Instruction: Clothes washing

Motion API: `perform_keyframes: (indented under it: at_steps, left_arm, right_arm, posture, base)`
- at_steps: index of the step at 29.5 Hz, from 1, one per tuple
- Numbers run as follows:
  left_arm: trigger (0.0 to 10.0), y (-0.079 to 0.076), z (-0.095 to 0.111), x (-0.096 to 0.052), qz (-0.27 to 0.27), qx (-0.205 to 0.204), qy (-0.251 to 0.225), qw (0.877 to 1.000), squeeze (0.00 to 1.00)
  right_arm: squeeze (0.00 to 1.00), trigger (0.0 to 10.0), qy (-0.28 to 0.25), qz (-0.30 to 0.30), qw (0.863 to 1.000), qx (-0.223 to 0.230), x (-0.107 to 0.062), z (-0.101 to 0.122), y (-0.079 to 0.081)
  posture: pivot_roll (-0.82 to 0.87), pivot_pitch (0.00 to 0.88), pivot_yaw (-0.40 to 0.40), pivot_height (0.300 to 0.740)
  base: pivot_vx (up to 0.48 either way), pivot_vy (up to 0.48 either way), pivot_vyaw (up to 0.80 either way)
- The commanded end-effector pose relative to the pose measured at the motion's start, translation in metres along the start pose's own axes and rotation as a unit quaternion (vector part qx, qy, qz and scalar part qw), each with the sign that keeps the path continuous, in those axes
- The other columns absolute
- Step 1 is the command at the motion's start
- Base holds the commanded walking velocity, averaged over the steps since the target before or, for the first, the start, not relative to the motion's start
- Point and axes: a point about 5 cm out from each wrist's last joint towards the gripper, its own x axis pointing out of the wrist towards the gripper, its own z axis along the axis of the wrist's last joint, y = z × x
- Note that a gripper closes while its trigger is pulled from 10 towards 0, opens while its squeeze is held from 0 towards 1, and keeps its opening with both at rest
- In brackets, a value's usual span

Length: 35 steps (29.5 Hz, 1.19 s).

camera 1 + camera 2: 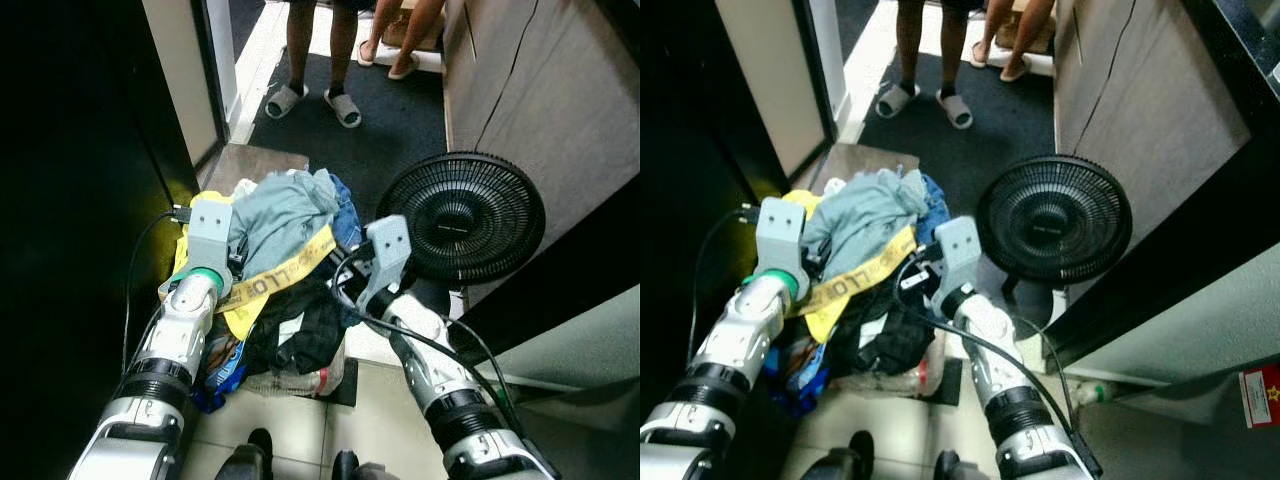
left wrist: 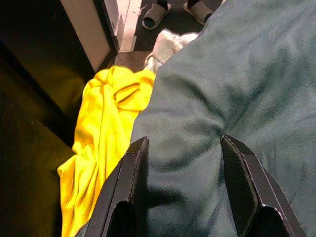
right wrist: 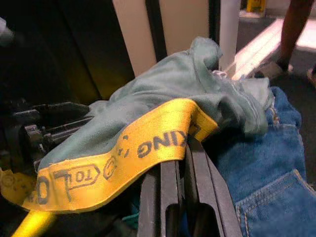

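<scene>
A: Where are we in the washing?

B: At the gathering stage, I'd judge. The heap of clothes (image 1: 285, 290) lies on the floor between the dark doorway and the black fan (image 1: 462, 218), and both arms are reaching into it. Nothing looks lifted clear yet.

A: And the grippers?

B: The left gripper (image 2: 185, 190) has its two fingers spread, pressed down onto a grey-green garment (image 2: 237, 89), so it is open with cloth bulging between the fingers and not pinched. The right gripper (image 3: 185, 197) has its fingers drawn together just under the yellow printed strap (image 3: 123, 158); whether they actually pinch the strap I can't tell.

A: So the next move?

B: Probably raising that grey-green fabric by its yellow strap with the right gripper (the strap drapes across the pile, so it may drag other pieces along).

A: What do the wrist cameras add?

B: The left wrist view shows a bright yellow garment (image 2: 103, 148) beside the grey-green one. The right wrist view shows blue jeans (image 3: 266, 173) next to the strap. The head views give the surroundings: the fan and a person's slippered feet (image 1: 315, 100) further off.
</scene>
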Motion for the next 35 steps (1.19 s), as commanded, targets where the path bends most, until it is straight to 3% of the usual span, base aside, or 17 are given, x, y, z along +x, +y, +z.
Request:
perform_keyframes:
  at_steps: [1,3,4,5,6,7,10,12,14,15,17,19,20,22,23,24,35]
  left_arm:
    - [10.0,-0.002,-0.017,-0.005,0.0,-0.01,0.026,1.0,0.0]
    - [10.0,-0.002,-0.019,-0.007,-0.001,-0.013,0.028,1.0,0.0]
    - [10.0,-0.004,-0.021,-0.008,-0.003,-0.016,0.029,0.999,0.0]
    - [10.0,-0.004,-0.021,-0.008,-0.003,-0.016,0.029,0.999,0.0]
    - [10.0,-0.006,-0.023,-0.011,-0.006,-0.02,0.029,0.999,0.0]
    - [10.0,-0.006,-0.023,-0.011,-0.006,-0.02,0.029,0.999,0.0]
    - [10.0,-0.01,-0.022,-0.013,-0.012,-0.028,0.026,0.999,0.0]
    - [10.0,-0.01,-0.022,-0.013,-0.012,-0.028,0.026,0.999,0.0]
    - [10.0,-0.013,-0.012,-0.013,-0.018,-0.044,0.006,0.999,0.0]
    - [10.0,-0.013,-0.012,-0.013,-0.018,-0.044,0.006,0.999,0.0]
    - [10.0,-0.013,0.004,-0.013,-0.021,-0.058,-0.022,0.998,0.0]
    - [10.0,-0.012,0.039,-0.014,-0.031,-0.085,-0.083,0.992,0.0]
    - [10.0,-0.012,0.039,-0.014,-0.031,-0.085,-0.083,0.992,0.0]
    - [10.0,-0.017,0.088,-0.021,-0.061,-0.103,-0.164,0.979,0.0]
    - [10.0,-0.017,0.088,-0.021,-0.061,-0.103,-0.164,0.979,0.0]
    - [10.0,-0.021,0.109,-0.025,-0.074,-0.111,-0.195,0.972,0.0]
    - [10.0,-0.03,0.153,-0.036,-0.097,-0.12,-0.252,0.955,0.0]
  right_arm:
    - [0.0,0.0,-0.04,-0.012,0.999,-0.002,-0.004,0.019,-0.007]
    - [0.0,0.0,-0.059,-0.018,0.998,-0.009,-0.005,0.032,-0.01]
    - [0.0,7.6,-0.079,-0.025,0.996,-0.021,-0.005,0.046,-0.014]
    - [0.0,7.6,-0.079,-0.025,0.996,-0.021,-0.005,0.046,-0.014]
    - [0.0,10.0,-0.115,-0.041,0.991,-0.048,-0.006,0.072,-0.02]
    - [0.0,10.0,-0.115,-0.041,0.991,-0.048,-0.006,0.072,-0.02]
    - [0.0,10.0,-0.175,-0.082,0.977,-0.086,-0.006,0.111,-0.033]
    - [0.0,10.0,-0.175,-0.082,0.977,-0.086,-0.006,0.111,-0.033]
    - [0.0,10.0,-0.24,-0.115,0.959,-0.102,-0.009,0.153,-0.041]
    - [0.0,10.0,-0.24,-0.115,0.959,-0.102,-0.009,0.153,-0.041]
    - [0.0,10.0,-0.269,-0.126,0.949,-0.11,-0.011,0.172,-0.043]
    - [0.0,10.0,-0.292,-0.133,0.939,-0.122,-0.015,0.189,-0.043]
    - [0.0,10.0,-0.292,-0.133,0.939,-0.122,-0.015,0.189,-0.043]
    - [0.0,10.0,-0.272,-0.144,0.944,-0.12,-0.017,0.18,-0.043]
    - [0.0,10.0,-0.272,-0.144,0.944,-0.12,-0.017,0.18,-0.043]
    - [0.0,10.0,-0.267,-0.153,0.945,-0.108,-0.018,0.176,-0.044]
    - [0.0,10.0,-0.273,-0.182,0.942,-0.073,-0.023,0.179,-0.047]
  posture:
    - [0.09,0.238,0.012,0.74]
    - [0.09,0.225,0.016,0.74]
    - [0.08,0.213,0.018,0.74]
    - [0.08,0.213,0.018,0.74]
    - [0.08,0.207,0.019,0.74]
    - [0.08,0.207,0.019,0.74]
    - [0.07,0.182,0.024,0.74]
    - [0.07,0.182,0.024,0.74]
    - [0.05,0.157,0.028,0.74]
    - [0.05,0.157,0.028,0.74]
    - [0.05,0.146,0.027,0.74]
    - [0.04,0.138,0.026,0.74]
    - [0.04,0.138,0.026,0.74]
    - [0.04,0.115,0.017,0.74]
    - [0.04,0.115,0.017,0.74]
    - [0.04,0.105,0.015,0.74]
    - [0.02,0.075,0.031,0.74]
  base:
    - [0.0,0.0,0.0]
    - [0.0,0.0,0.0]
    - [0.0,0.0,0.0]
    - [0.0,0.0,0.0]
    - [0.0,0.0,0.0]
    - [0.0,0.0,0.0]
    - [0.0,0.0,0.0]
    - [0.0,0.0,0.0]
    - [0.0,0.0,0.0]
    - [0.0,0.0,0.0]
    - [0.0,0.0,0.0]
    - [0.0,0.0,0.0]
    - [0.0,0.0,0.0]
    - [0.0,0.0,0.0]
    - [0.0,0.0,0.0]
    - [0.0,0.0,0.0]
    - [0.0,0.0,0.0]
